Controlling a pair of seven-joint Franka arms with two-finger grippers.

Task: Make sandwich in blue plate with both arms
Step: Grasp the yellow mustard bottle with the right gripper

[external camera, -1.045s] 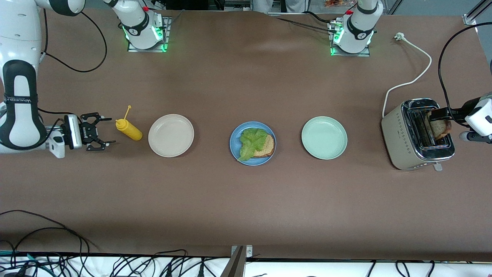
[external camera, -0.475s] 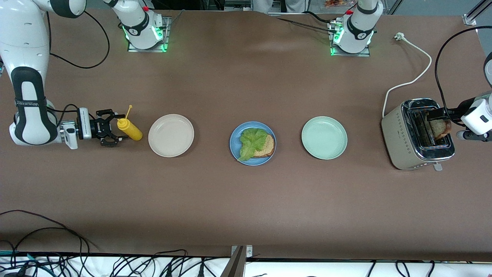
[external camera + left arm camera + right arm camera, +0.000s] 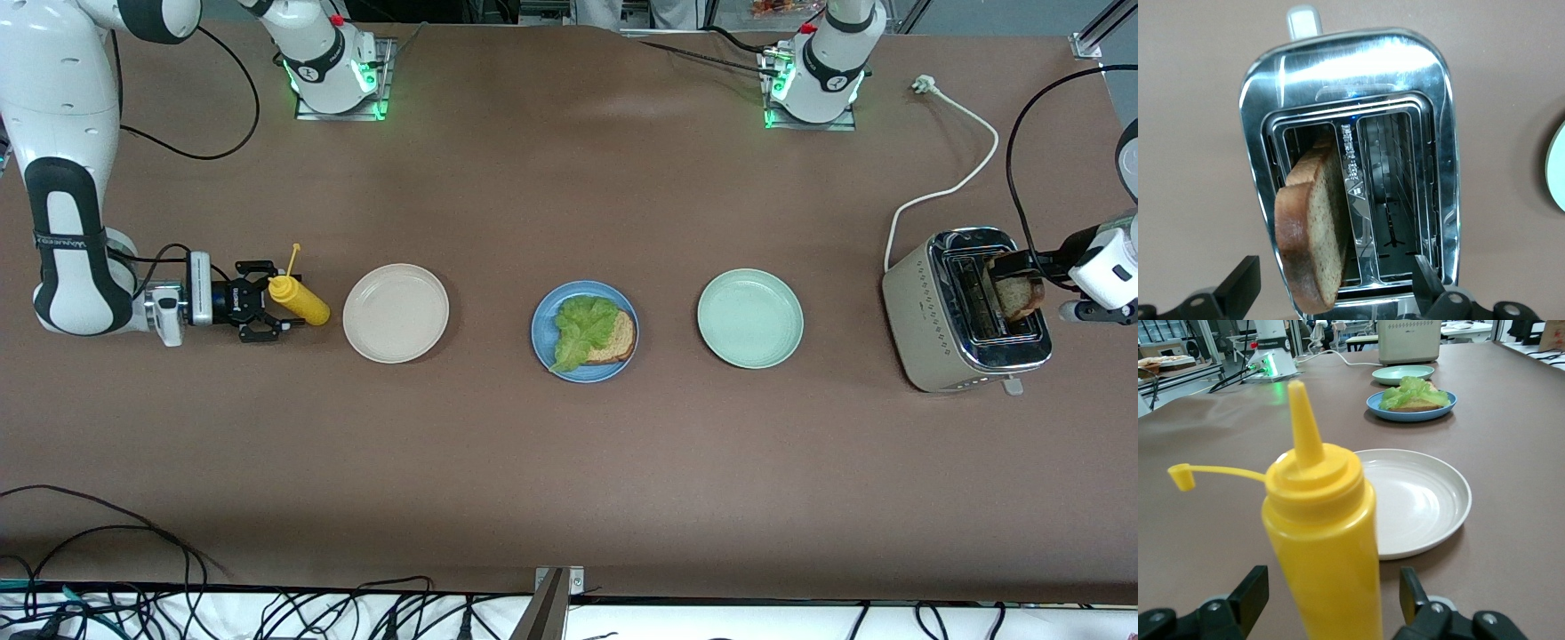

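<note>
Your right gripper (image 3: 269,304) has its fingers apart around the yellow bottle (image 3: 298,300) on the surface; your left gripper (image 3: 1331,293), fingers apart, straddles the bread slice (image 3: 1313,237) in the toaster (image 3: 960,311); the blue plate (image 3: 544,342) holds bread and lettuce (image 3: 582,329).

Toaster (image 3: 1338,67) — mirror-bright metal; yellow bottle (image 3: 1325,540) — smooth plastic.

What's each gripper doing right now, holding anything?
Left gripper: open, fingers either side of the bread slice in the toaster, not gripping.
Right gripper: open around the yellow squeeze bottle, not clamped.
</note>
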